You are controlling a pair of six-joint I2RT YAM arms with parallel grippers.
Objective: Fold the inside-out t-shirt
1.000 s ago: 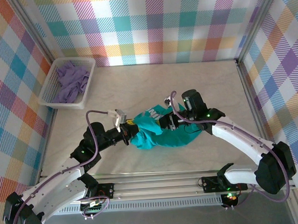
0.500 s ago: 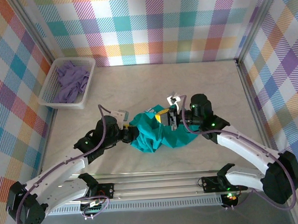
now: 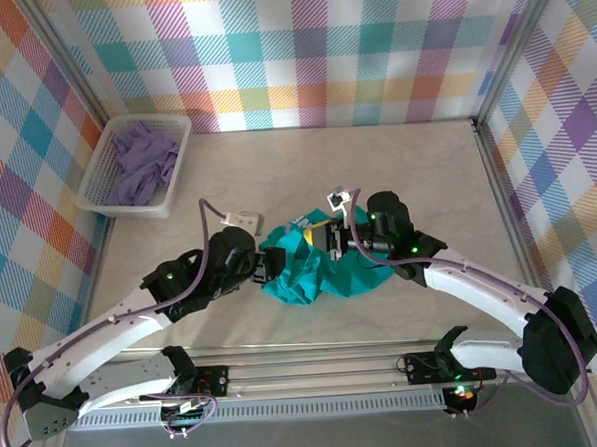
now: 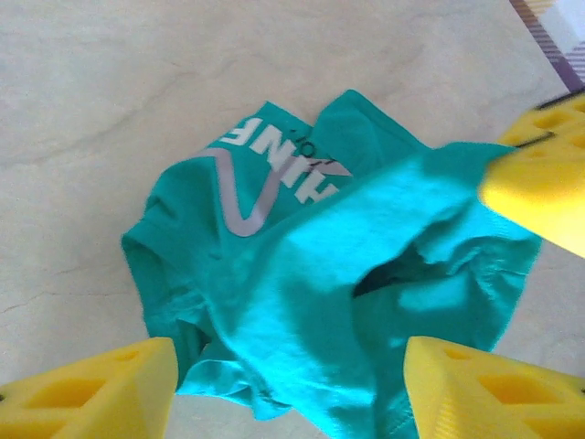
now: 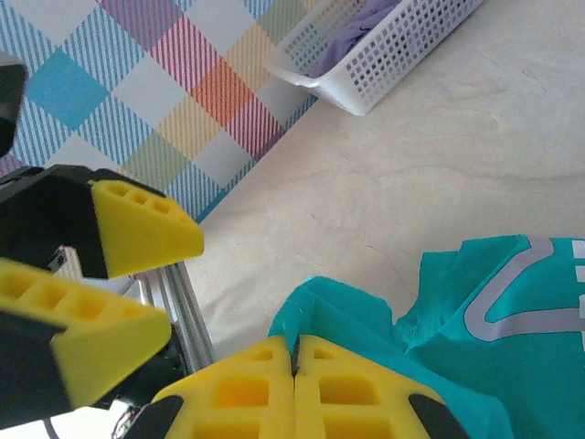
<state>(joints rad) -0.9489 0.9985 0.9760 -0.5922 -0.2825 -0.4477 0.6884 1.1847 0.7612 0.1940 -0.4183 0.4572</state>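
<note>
The inside-out t-shirt [image 3: 321,274] is a teal-green bunch in the middle of the table, its pale printed letters [image 4: 265,151] facing up. My right gripper [image 3: 325,240] is shut on a raised fold of its edge, and in the right wrist view the cloth [image 5: 366,315] comes straight out from between the closed tips of that gripper [image 5: 294,352]. My left gripper [image 3: 271,263] stands open at the shirt's left side. In the left wrist view the shirt [image 4: 302,283] lies loose between the spread fingers of that gripper [image 4: 288,389], which grip nothing.
A white basket [image 3: 106,188] with a lavender garment [image 3: 140,162] stands at the back left by the plaid wall. A metal rail [image 3: 316,368] runs along the near edge. The two grippers are close together over the shirt.
My left gripper has opened and let go of the shirt. My right gripper has moved slightly left with the held fold, and the shirt has bunched up tighter.
</note>
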